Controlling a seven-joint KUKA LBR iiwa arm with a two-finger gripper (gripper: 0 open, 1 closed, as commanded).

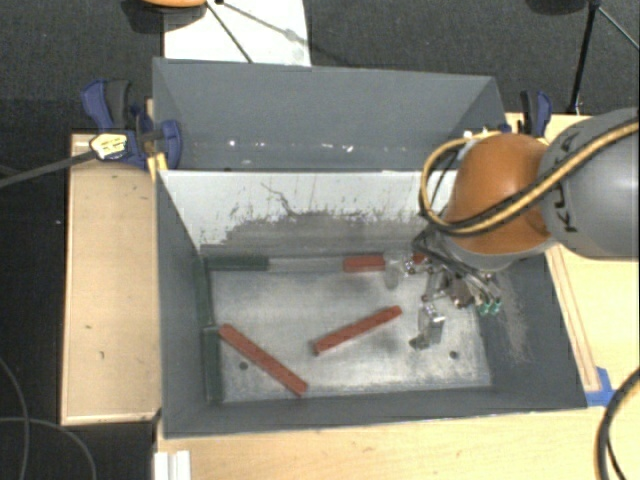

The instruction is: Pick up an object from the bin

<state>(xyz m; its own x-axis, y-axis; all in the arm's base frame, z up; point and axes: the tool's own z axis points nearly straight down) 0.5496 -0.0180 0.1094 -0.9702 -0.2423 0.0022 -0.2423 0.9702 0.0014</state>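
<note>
Because the gripper (pixel 430 326) hangs low over the right floor of the grey bin (pixel 300 208), open or closed cannot be told, the slanted red-brown stick (pixel 355 332) just left, clear of the walls, seems the easiest pick.

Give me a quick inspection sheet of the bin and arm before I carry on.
Surface: grey bin floor, scuffed.
Job's things: three reddish sticks, one front left, one in the middle, a short one at the back wall.
Clutter: dark bars along the back and left edges.
Tool: low over the floor, just right of the middle stick; nothing seen in it.
Cables: loop round the orange wrist cover.
Surroundings: wooden table, blue clamps, loose cables.
</note>
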